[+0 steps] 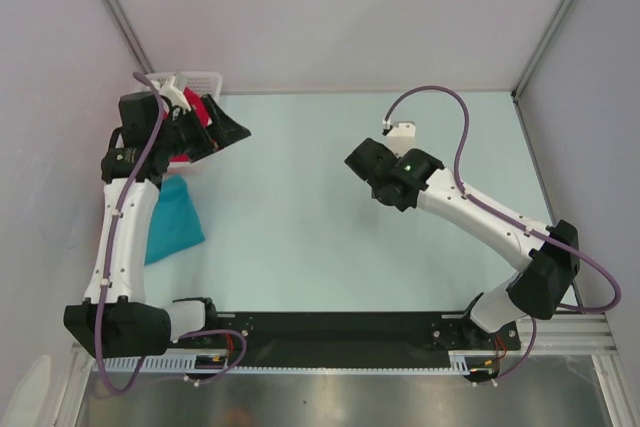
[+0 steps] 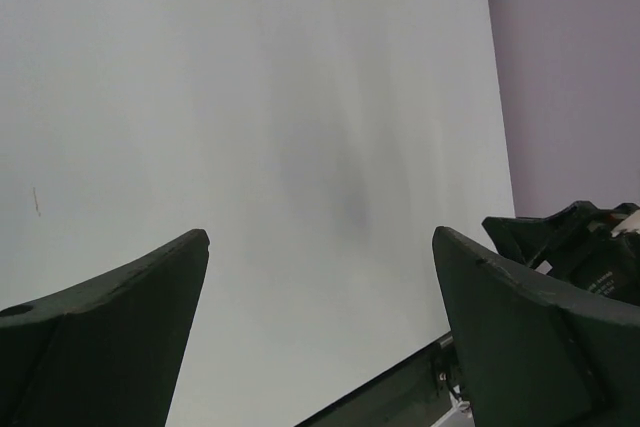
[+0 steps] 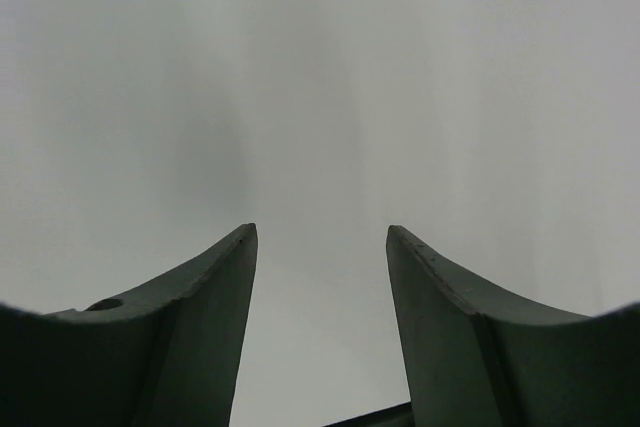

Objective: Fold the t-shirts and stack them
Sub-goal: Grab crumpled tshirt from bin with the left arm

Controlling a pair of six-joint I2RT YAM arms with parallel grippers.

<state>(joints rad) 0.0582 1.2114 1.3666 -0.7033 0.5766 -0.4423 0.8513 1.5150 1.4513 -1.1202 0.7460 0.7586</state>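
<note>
A teal blue t-shirt [image 1: 172, 219] lies folded on the table at the left, partly under my left arm. Crimson cloth [image 1: 209, 108] shows in the white mesh basket [image 1: 203, 78] at the back left, mostly hidden by my left wrist; I cannot tell how many shirts it is. My left gripper [image 1: 233, 133] is open and empty beside the basket, above the table; its wrist view [image 2: 320, 237] shows only bare table between the fingers. My right gripper [image 1: 358, 159] is open and empty over the middle right of the table, and its wrist view [image 3: 320, 232] shows no cloth.
The pale table [image 1: 320, 247] is walled at the back and both sides. A black base rail [image 1: 340, 327] runs along the near edge. My right arm [image 2: 585, 252] shows at the right edge of the left wrist view.
</note>
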